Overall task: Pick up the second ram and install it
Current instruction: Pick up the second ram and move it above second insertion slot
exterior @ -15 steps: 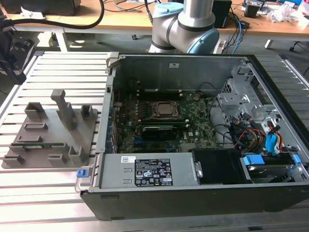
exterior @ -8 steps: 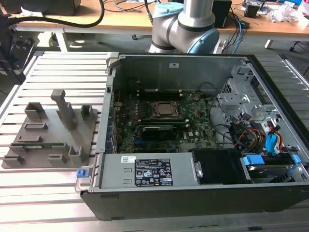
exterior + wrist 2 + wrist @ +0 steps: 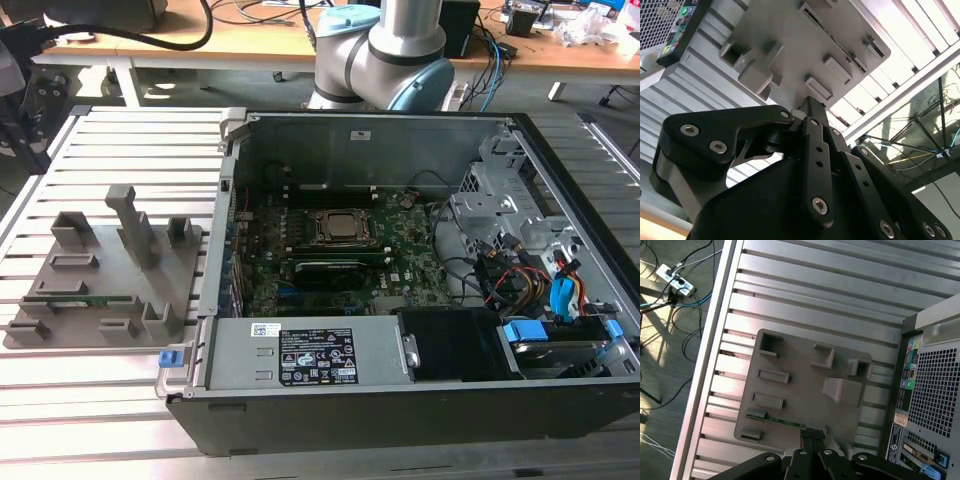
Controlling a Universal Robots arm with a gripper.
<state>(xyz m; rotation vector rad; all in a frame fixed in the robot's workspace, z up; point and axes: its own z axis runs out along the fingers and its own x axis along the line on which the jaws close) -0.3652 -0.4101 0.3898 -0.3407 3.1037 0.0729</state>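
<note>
The second ram (image 3: 95, 299) is a thin green stick standing on edge in a slot near the front of the grey slotted tray (image 3: 150, 285), at the exterior view's left. In the first wrist view the ram (image 3: 782, 420) runs along the tray's edge (image 3: 800, 355) closest to my gripper (image 3: 813, 436). The black fingers are shut together with nothing between them, held above the tray and pointing at one end of the stick. In the second wrist view the gripper (image 3: 807, 107) hangs over the same tray (image 3: 790, 45).
An open computer case (image 3: 400, 400) lies beside the tray on the ribbed metal table (image 3: 120, 130). Inside it are the green motherboard (image 3: 405, 265), a CPU socket (image 3: 343, 227), a power supply (image 3: 300, 355) and drive cables (image 3: 545, 290). The arm's base (image 3: 385, 55) stands behind the case.
</note>
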